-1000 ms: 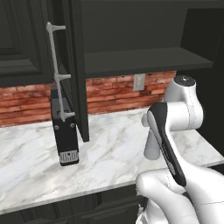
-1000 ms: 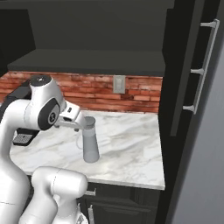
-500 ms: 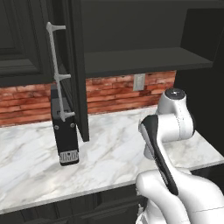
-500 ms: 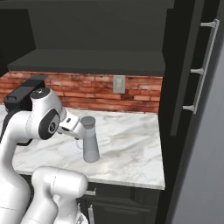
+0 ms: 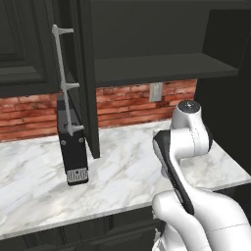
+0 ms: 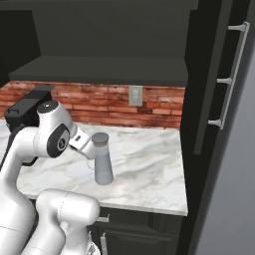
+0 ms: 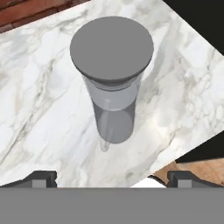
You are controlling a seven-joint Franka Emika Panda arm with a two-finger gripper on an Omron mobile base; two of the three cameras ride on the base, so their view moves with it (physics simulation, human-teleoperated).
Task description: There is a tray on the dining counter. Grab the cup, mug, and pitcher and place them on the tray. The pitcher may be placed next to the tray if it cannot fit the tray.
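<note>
From the left base, a marble counter runs under a red brick wall and dark cabinets, with a black coffee machine beside an open door. From the right base, the pitcher stands upright mid-counter, by the arm. In the hand view, the gripper hangs above the lid, fingers wide apart, holding nothing.

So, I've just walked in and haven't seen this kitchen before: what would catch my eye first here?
The tall grey pitcher with its darker round lid, standing alone and upright on the marble counter backed by red brick. The open gripper hangs just above it, looking down on the lid. Next, the black coffee machine further left along that counter, beside an open dark cabinet door.
</note>
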